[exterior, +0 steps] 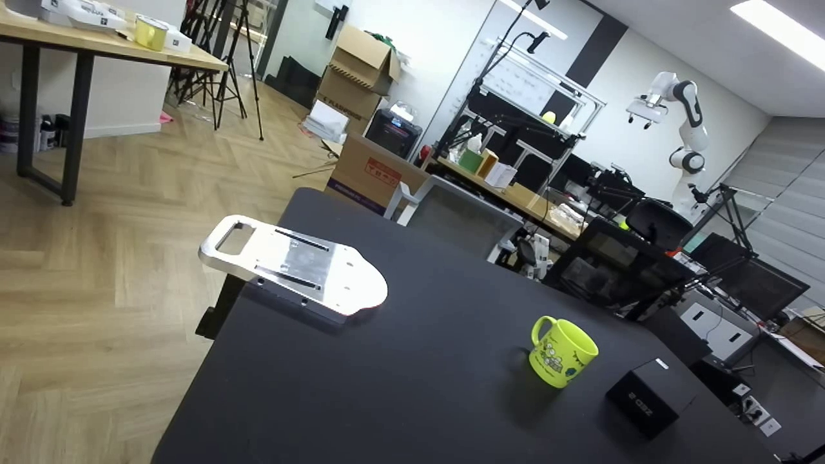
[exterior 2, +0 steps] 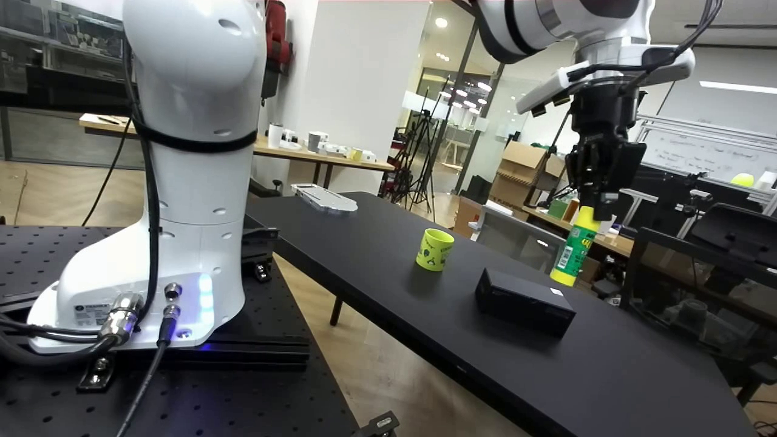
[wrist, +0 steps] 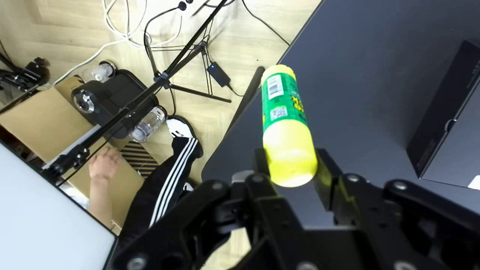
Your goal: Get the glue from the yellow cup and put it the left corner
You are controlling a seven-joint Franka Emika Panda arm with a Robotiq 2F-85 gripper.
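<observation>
"Wrist view: did it show how far the job had got?"

"Well enough. The glue stick (wrist: 287, 123) was in the air, left of the black box (wrist: 452, 131) as that picture ran, with a strip of the table (wrist: 360, 93) between the two."

"So it was out of the yellow cup (exterior 2: 434, 250)?"

"Yes; the cup stood upright near the black box, just apart from it, in both exterior views. The getting, I judged, was done."

"What was left?"

"The placing. The stick rested on nothing, so bringing it to the left corner, lowering it and letting go all remained, by my reckoning. Which corner of the table was meant, I couldn't tell."

"And the pincer?"

"The gripper (wrist: 292, 163) was clamped on the stick's upper yellow end, its fingers (wrist: 327, 176) against either side and parted only by the stick's own width. In an exterior view the stick hung from it, higher than the black box as that picture had it, and touching neither box nor table."
</observation>
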